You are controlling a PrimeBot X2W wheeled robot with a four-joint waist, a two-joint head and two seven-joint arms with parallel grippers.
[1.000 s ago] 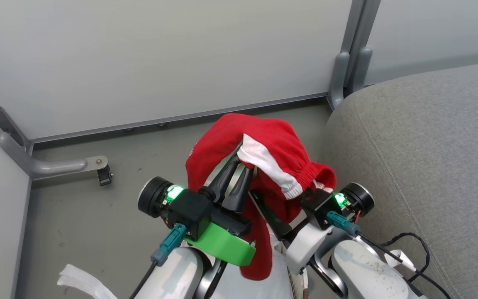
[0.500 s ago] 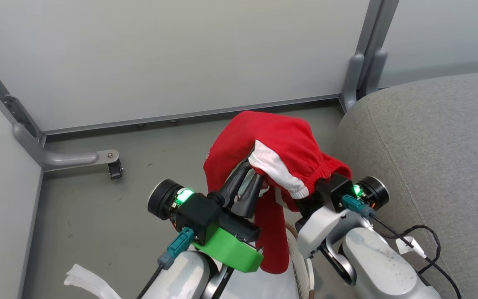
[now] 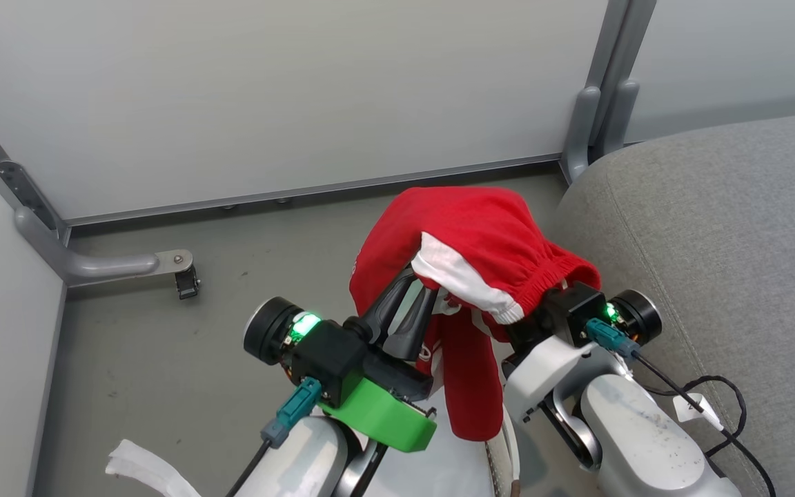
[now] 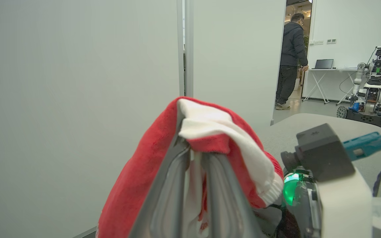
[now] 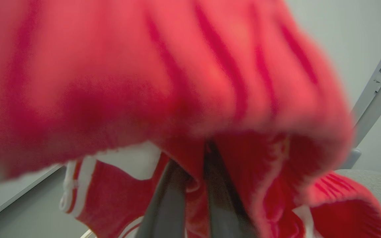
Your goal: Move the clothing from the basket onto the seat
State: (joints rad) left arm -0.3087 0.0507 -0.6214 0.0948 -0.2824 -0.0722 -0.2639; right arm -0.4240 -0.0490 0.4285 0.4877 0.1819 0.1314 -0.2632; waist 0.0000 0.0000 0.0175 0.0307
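Note:
The red clothing (image 3: 470, 231) with its white band hangs in the air, draped over both grippers, left of the grey seat (image 3: 715, 235). My left gripper (image 3: 417, 286) is shut on it; in the left wrist view its fingers (image 4: 174, 188) pinch red and white fabric (image 4: 210, 132). My right gripper sits under the gathered waistband, its wrist (image 3: 577, 310) close to the seat's rounded edge. In the right wrist view the clothing (image 5: 164, 76) hangs blurred over the lens and a red fold is held between the fingers (image 5: 165, 205). A sliver of the basket (image 3: 510, 452) shows low between my arms.
Pale partition walls with a grey post (image 3: 594, 90) stand behind, and a floor bracket (image 3: 177, 266) is at the left. A white strip (image 3: 142, 466) lies at the lower left. In the left wrist view, a person (image 4: 291, 62) and another robot (image 4: 372, 89) are beyond the doorway.
The camera has shifted a little. The right gripper has closed on the clothing, and the right wrist now sits closer to the seat's edge.

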